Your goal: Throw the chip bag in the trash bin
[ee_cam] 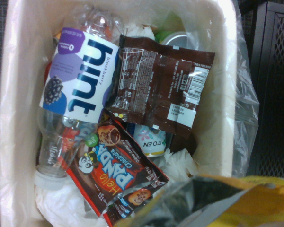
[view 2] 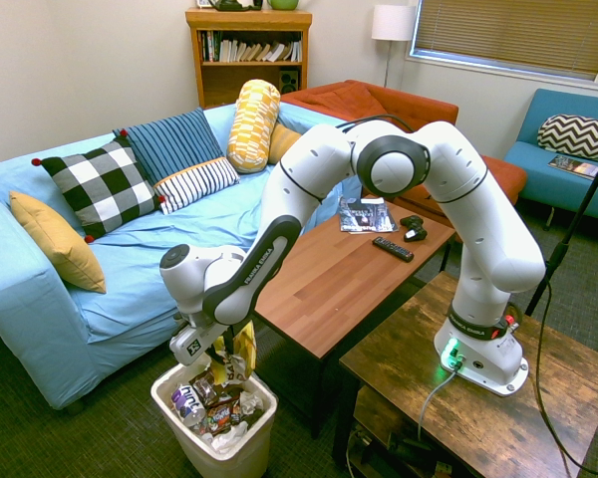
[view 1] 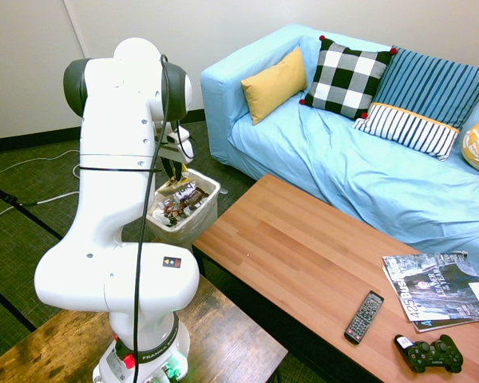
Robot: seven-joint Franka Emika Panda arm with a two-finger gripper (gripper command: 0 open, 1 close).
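Chip bag point(view 2: 245, 349) stands at the jaws point(view 2: 224, 364), whose grip I cannot tell, above the trash bin's point(view 2: 266, 394) table-side edge; risk: off-centre release or clinging film could tip it outside onto the floor.

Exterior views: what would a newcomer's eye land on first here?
The big white arm, arching across the room with its pincer over the trash bin and the yellow chip bag right at it. Next, probably the light blue sofa along the wall, with its black-and-white checked pillow. Inside the bin, the wrist view shows a "hint" bottle beside brown wrappers.
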